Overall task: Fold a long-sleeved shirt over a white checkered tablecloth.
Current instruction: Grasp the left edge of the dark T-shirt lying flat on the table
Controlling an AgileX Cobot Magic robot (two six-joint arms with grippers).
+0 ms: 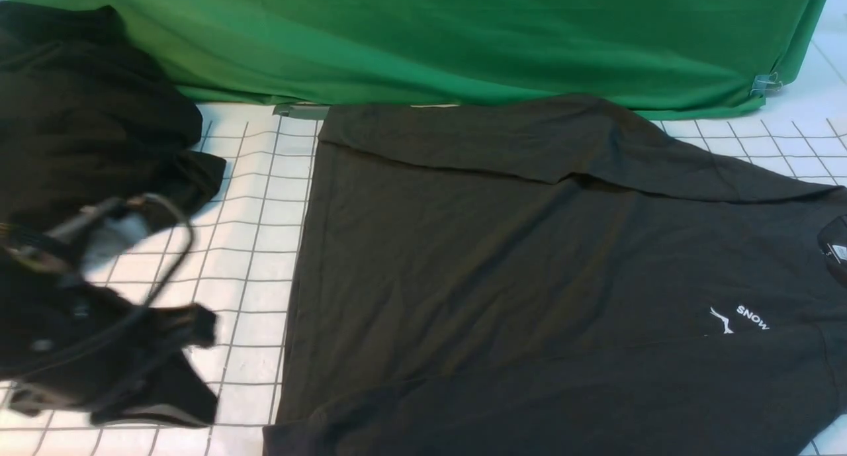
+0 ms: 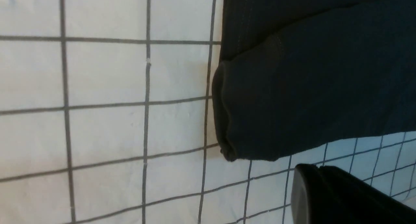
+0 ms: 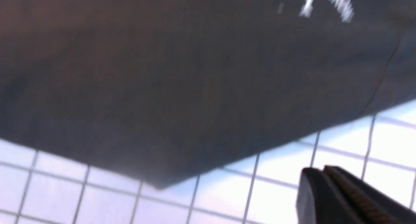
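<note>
The long-sleeved shirt (image 1: 529, 277) lies flat on the white checkered tablecloth (image 1: 251, 244), with its neck label (image 1: 839, 252) at the right and the "SNOW" logo (image 1: 751, 318) up. One sleeve is folded across its far edge and the other across its near edge. My left arm (image 1: 99, 337) is blurred, left of the shirt. In the left wrist view the left gripper (image 2: 320, 168) is shut and empty over bare cloth, just short of the sleeve cuff (image 2: 224, 120). The right gripper (image 3: 323, 170) is shut and empty beside the shirt's edge (image 3: 195, 146). It is out of the front view.
A blacker shapeless heap of fabric (image 1: 86, 112) lies at the far left, behind my left arm. The green backdrop (image 1: 430, 39) hangs along the far edge, held by a clip (image 1: 766, 83) at the right.
</note>
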